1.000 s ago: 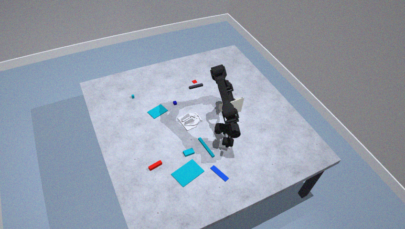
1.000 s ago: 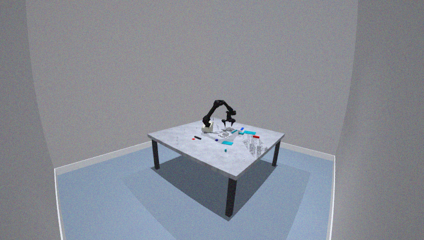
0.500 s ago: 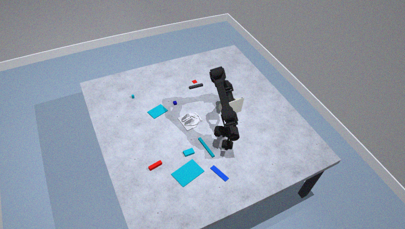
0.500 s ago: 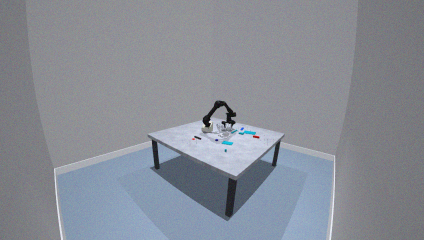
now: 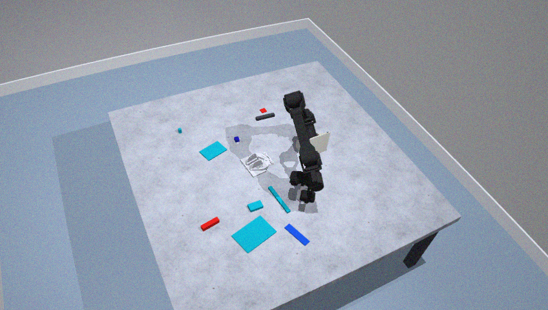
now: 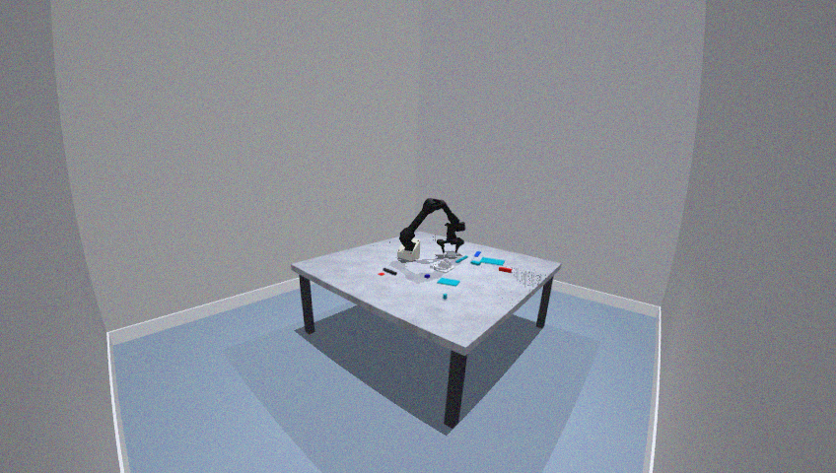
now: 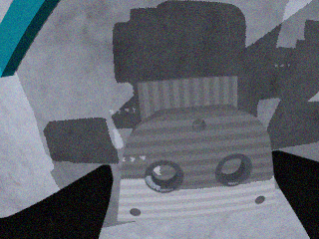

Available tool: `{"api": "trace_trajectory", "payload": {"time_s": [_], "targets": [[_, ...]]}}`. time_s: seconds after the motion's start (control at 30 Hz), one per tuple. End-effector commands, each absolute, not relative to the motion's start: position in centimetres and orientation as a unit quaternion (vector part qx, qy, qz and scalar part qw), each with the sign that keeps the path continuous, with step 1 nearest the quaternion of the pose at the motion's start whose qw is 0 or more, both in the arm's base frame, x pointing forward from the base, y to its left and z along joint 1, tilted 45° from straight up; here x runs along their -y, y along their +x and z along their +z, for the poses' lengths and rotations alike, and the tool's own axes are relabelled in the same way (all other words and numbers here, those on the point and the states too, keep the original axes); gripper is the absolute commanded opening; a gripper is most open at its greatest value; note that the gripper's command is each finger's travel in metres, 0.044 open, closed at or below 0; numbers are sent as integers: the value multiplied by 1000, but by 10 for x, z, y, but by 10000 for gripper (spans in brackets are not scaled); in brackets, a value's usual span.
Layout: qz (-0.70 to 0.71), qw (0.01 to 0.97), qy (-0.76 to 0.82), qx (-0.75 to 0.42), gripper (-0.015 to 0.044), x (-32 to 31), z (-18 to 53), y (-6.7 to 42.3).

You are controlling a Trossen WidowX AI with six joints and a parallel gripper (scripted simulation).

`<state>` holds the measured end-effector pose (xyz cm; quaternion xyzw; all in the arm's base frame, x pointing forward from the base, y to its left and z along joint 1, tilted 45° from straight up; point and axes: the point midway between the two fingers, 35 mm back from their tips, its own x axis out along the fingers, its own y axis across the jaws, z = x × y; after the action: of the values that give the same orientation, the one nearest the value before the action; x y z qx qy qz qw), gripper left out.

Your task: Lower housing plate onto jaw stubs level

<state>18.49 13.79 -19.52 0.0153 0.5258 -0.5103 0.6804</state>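
In the wrist view, the gripper's (image 5: 307, 196) (image 6: 451, 251) (image 7: 192, 159) black fingers stand wide apart at lower left and lower right, holding nothing. Between and below them, at lower centre, the ribbed housing plate (image 5: 309, 208) (image 6: 451, 255) (image 7: 199, 144) lies mostly in shadow, two round openings facing up. Beyond it, a teal bar (image 5: 279, 199) (image 6: 461, 258) (image 7: 22, 32) crosses the upper left corner. In the top view, the pale base (image 5: 254, 172) (image 6: 444, 268) with its grey shapes sits near centre, apart from the plate; farther up lies a black rod (image 5: 265, 116) (image 6: 389, 271).
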Motion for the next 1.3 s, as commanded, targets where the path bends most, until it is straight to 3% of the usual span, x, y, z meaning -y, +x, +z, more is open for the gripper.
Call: {"api": "trace_trajectory", "payload": {"time_s": [0.0,0.3,0.73,1.27], "targets": [[-509,681,13,-526,440,-137,-196,185],[-509,681,13,-526,440,-137,-196,185],[-510,680,15,-526,353,-137,-196,185],[-510,681,15,-526,351,-148,-186,187]]}}
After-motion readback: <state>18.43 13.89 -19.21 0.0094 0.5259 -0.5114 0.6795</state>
